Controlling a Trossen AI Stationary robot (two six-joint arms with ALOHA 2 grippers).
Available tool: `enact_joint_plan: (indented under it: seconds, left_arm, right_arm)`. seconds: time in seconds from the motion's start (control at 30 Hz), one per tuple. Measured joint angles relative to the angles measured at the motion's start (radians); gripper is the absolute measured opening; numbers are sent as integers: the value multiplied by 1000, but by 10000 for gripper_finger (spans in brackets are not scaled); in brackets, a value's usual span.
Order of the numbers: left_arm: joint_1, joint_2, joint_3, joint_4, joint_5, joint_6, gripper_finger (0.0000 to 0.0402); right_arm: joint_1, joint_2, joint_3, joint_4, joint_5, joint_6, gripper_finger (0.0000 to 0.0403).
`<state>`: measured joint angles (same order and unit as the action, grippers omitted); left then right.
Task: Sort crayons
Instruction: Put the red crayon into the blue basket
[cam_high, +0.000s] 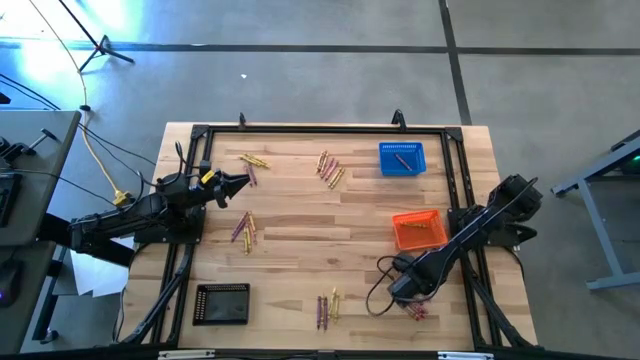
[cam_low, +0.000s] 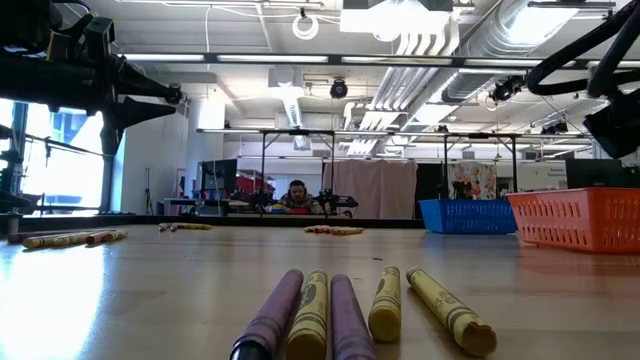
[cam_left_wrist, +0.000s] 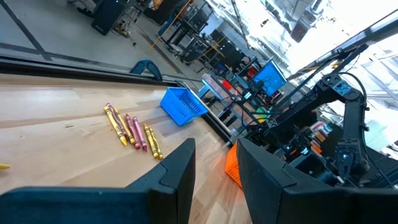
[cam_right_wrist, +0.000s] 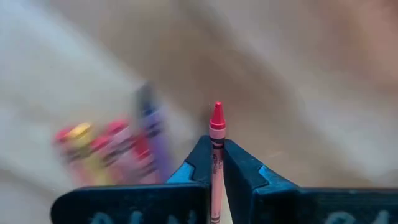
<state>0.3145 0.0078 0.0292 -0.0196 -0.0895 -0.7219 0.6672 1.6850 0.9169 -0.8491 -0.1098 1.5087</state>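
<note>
Crayons lie in small groups on the wooden table: at the far left (cam_high: 253, 160), far middle (cam_high: 330, 168), left middle (cam_high: 244, 228), near middle (cam_high: 328, 308) and near right (cam_high: 420, 311). My right gripper (cam_high: 405, 292) points down beside the near-right group (cam_right_wrist: 112, 152) and is shut on a red crayon (cam_right_wrist: 216, 124). My left gripper (cam_high: 238, 183) waits open and level at the table's left side. In its own view the fingers (cam_left_wrist: 211, 168) have nothing between them. My right gripper pinches the red crayon's paper-wrapped shaft (cam_right_wrist: 216, 163) between its two fingers, coming from above and pointing down. The crayon lies crosswise between the fingertips, roughly level with the table, with its pointed tip (cam_right_wrist: 217, 112) sticking out to the side. Whether the tip touches the wood cannot be told.
A blue basket (cam_high: 402, 158) holding one crayon stands at the far right. An orange basket (cam_high: 418, 229) with yellow crayons sits in front of it, and a black basket (cam_high: 222, 303) is at the near left. A black frame (cam_high: 320, 130) borders the table. A person sits beyond the far edge (cam_low: 297, 196).
</note>
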Motion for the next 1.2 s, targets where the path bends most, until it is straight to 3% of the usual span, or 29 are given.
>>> enact_joint_plan:
  seconds: [0.2,0.37,0.57,0.73,0.83,1.03,1.2]
  left_arm:
    - [0,0,0,0,0,0,106]
    - [0,0,0,0,0,0,106]
    - [0,0,0,0,0,0,106]
    - [0,0,0,0,0,0,106]
    - [0,0,0,0,0,0,106]
    - [0,0,0,0,0,0,106]
    - [0,0,0,0,0,0,106]
  right_arm:
    - [-6,-145,4,-112,21,36,6]
    - [-6,-318,48,-131,137,35,6]
    - [-6,-504,159,-222,492,-50,6]
    - [-38,-605,275,-299,802,-245,5]
    - [-82,-637,334,-300,934,-405,5]
    - [-189,-650,469,-300,993,-697,5]
    - [-262,-650,569,-299,998,-808,5]
